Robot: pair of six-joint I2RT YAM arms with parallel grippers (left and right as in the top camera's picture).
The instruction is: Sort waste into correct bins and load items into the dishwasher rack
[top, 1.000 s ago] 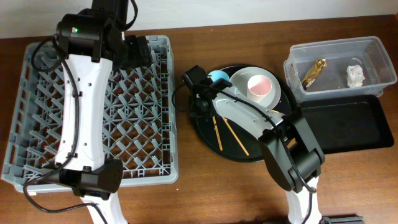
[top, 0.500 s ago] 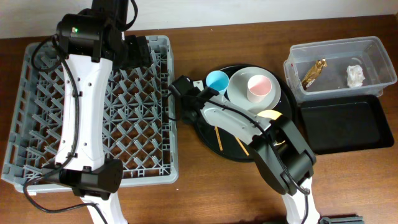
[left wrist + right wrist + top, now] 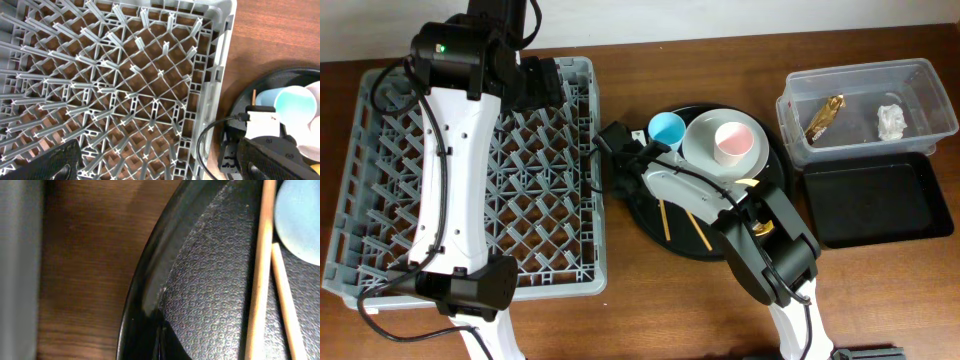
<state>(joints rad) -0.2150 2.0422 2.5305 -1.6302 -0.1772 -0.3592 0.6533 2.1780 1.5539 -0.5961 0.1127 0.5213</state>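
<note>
Both arms are white shells between bulky black joints. The left arm (image 3: 460,150) carries a green light (image 3: 442,47) and a thin black cable (image 3: 441,170); the right arm (image 3: 685,185) has a looping black cable (image 3: 201,145). The left hand (image 3: 160,162) has black fingers (image 3: 55,162).

The right arm (image 3: 690,187) hides most of the yellow bowl (image 3: 749,183) (a sliver shows); the chopsticks (image 3: 260,270) run past the right wrist view's edges.

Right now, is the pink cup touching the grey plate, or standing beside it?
Touching. The overhead view shows the pink cup standing upright inside the rim of the pale grey plate, resting on its surface.
</note>
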